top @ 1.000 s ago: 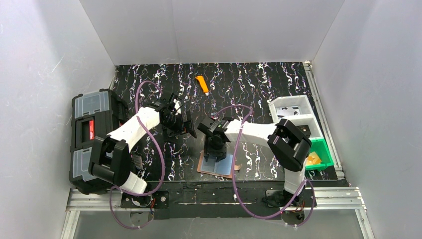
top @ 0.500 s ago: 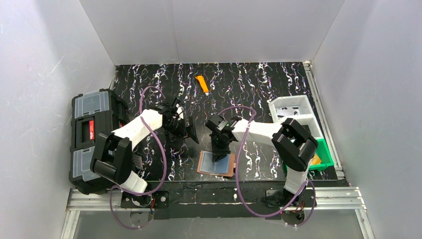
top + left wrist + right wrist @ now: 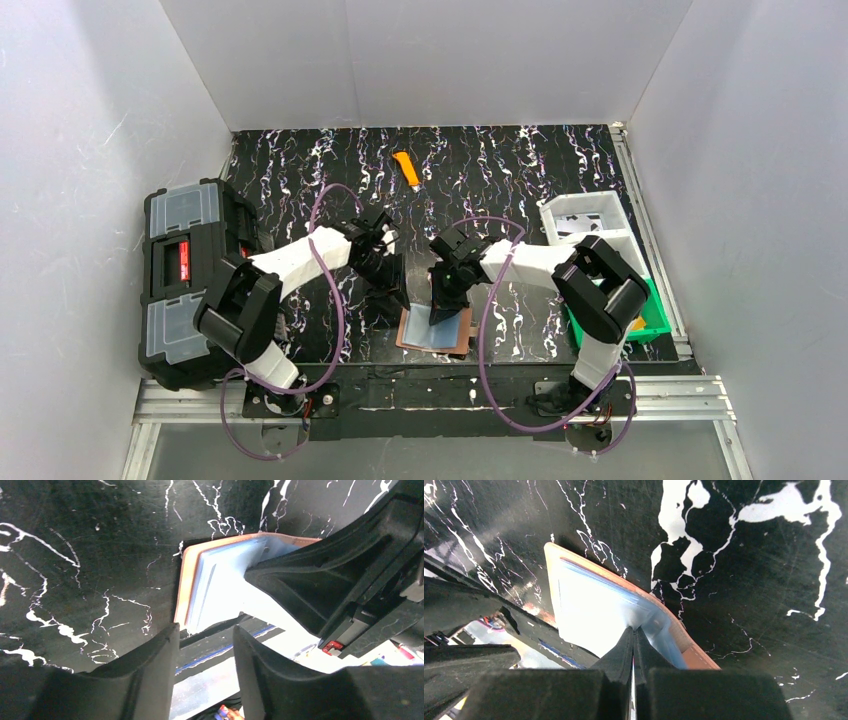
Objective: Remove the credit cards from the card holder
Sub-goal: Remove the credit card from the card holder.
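Pressing on pale blue plastic sleeve [image 3: 589, 605], right pincer [image 3: 633, 630] seen shut, nothing clamped. Sleeve seated in card holder [image 3: 696, 657] directly beneath tips. Empty left pincer [image 3: 206, 627] parted, holder corner just ahead. No card judged extracted yet.

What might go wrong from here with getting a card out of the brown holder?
The right hand is shut with its tips on the pale blue-grey plastic sleeve, apparently not around it, so it may slip off. The left hand is open beside the small brown leather card holder, gripping nothing, so the holder may slide along with the card. Both hands work close together and might collide.
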`<state>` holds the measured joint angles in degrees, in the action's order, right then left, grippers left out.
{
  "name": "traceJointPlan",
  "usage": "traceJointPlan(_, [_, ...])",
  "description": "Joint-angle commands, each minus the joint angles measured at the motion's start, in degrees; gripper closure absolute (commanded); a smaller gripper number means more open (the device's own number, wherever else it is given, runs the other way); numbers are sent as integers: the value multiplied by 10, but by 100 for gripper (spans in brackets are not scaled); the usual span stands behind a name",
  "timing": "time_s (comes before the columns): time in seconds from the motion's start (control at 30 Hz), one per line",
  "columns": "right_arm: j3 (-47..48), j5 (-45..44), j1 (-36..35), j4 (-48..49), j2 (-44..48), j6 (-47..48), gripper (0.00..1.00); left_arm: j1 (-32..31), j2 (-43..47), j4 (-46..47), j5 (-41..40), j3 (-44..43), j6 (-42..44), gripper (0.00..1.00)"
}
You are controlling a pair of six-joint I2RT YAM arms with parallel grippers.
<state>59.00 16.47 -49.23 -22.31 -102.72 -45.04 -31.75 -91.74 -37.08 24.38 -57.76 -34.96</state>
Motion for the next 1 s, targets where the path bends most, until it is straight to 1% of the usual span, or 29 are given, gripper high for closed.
traceJointPlan(0.0, [-15, -66, 22, 81, -32, 48, 99, -12, -8, 2, 15, -6, -5, 63])
traceJointPlan(0.07, [-9, -58, 32, 84, -37, 60, 99, -15, -14, 6, 17, -5, -6, 69])
traceJointPlan(0.17, [4, -56, 39, 81, -47, 76, 99, -19, -24, 14, 23, -5, -6, 76])
traceJointPlan(0.33, [19, -51, 50, 73, -59, 85, 99, -29, -45, 26, 28, -4, -5, 81])
traceJointPlan(0.43, [20, -51, 51, 65, -47, 82, 99, -36, -55, 28, 27, -7, -7, 84])
traceJointPlan(0.6, [39, -74, 49, -9, -5, 56, 78, -38, -42, 39, -9, 16, -46, 89])
traceJointPlan(0.73, [40, -81, 36, -41, 46, 19, 62, -37, -18, 51, -36, 28, -76, 89])
traceJointPlan(0.87, [54, -92, 3, -87, 56, -35, 52, -26, 8, 37, -60, 24, -81, 87])
traceJointPlan(0.97, [70, -121, -35, -121, 48, -76, 45, -10, 32, 28, -67, 29, -74, 86])
